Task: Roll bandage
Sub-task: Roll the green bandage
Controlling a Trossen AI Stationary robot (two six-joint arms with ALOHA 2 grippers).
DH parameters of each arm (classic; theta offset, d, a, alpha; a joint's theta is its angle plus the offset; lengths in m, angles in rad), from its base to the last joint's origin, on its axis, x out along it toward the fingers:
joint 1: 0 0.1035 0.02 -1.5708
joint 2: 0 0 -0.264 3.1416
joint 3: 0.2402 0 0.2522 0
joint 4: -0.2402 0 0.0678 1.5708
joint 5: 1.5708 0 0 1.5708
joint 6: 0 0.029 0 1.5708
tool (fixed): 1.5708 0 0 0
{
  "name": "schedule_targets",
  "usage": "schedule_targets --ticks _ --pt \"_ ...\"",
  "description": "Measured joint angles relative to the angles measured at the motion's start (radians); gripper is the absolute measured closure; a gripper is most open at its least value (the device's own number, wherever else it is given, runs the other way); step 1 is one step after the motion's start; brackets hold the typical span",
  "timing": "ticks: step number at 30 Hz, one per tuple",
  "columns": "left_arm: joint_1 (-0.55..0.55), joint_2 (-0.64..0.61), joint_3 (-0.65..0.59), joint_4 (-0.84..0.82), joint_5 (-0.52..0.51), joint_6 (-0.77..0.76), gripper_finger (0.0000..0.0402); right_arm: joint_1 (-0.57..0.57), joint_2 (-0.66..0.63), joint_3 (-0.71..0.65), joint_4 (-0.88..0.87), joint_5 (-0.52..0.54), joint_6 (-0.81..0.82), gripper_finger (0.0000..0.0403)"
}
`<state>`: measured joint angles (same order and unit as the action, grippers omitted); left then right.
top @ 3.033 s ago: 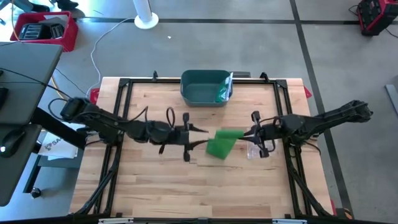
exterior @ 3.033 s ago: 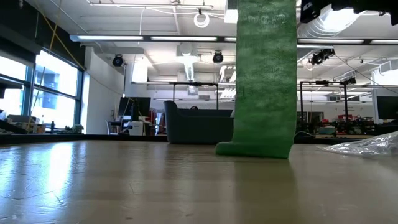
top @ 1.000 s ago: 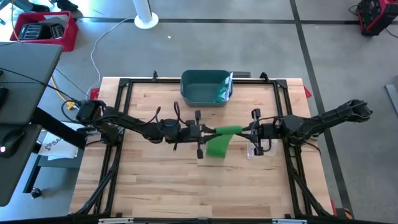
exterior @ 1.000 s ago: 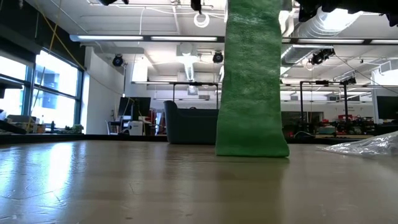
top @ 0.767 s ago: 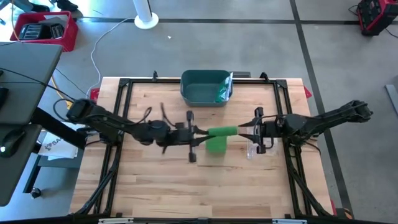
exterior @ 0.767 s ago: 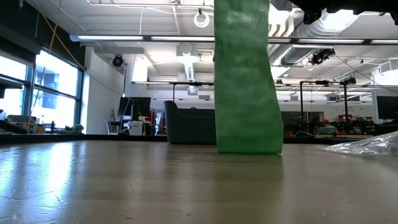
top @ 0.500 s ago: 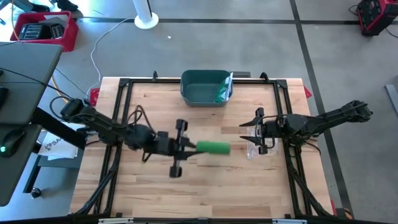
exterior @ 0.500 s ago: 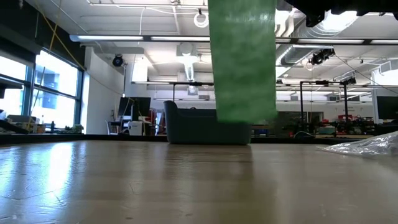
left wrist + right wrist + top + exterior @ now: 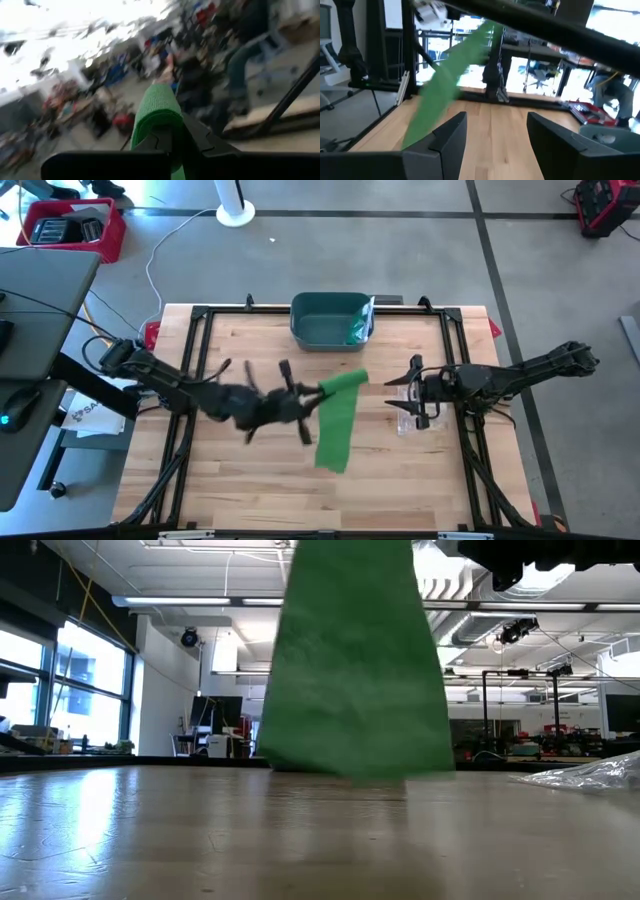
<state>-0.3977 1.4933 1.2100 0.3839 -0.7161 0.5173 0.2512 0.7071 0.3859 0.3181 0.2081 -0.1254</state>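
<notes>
The bandage (image 9: 335, 425) is a long green strip. Its upper end is in my left gripper (image 9: 317, 392), which is shut on it above the middle of the table. In the low view the strip (image 9: 350, 670) hangs broad, its lower edge close over the wood; whether it touches, I cannot tell. My right gripper (image 9: 398, 391) stands open to the right of the strip and apart from it. Its wrist view shows the two spread fingers (image 9: 449, 134) with nothing between them and the strip (image 9: 445, 85) slanting farther off. My left gripper pinches the bandage's upper end (image 9: 158, 120) between its two fingers, which come in level from the table's left. The cloth bulges rounded just past the fingertips. One layer or several, I cannot tell. The rest hangs below, swung out toward the near edge.
A dark green bin (image 9: 328, 320) stands at the far middle of the table with something green inside. A crumpled clear plastic wrapper (image 9: 410, 420) lies under my right gripper and shows at the right in the low view (image 9: 590, 775). Black frame rails run along the table's sides.
My right gripper has opened and let go of the bandage. My left gripper has risen and rolled, carrying the upper end toward the table's left. The strip's lower end has come up off the wood and swung toward the near edge.
</notes>
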Motion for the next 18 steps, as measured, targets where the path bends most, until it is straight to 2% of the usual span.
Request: schedule_targets --ticks 5,9,13,18 --pt "0.134 -0.003 -0.182 0.028 -0.004 -0.156 0.0397 0.0 0.007 0.0 -0.065 -0.001 0.081 0.0203" --pt "0.206 -0.02 -0.339 0.16 -0.003 -0.202 0.0397 -0.008 0.073 0.0 -0.095 -0.066 0.148 0.0203" --pt "0.272 -0.044 -0.491 0.277 -0.003 -0.218 0.0397 -0.042 0.224 0.0 -0.033 -0.135 0.184 0.0203" --pt "0.344 -0.06 -0.634 0.303 -0.003 -0.266 0.0396 -0.126 0.441 0.013 0.069 -0.33 0.13 0.0203"
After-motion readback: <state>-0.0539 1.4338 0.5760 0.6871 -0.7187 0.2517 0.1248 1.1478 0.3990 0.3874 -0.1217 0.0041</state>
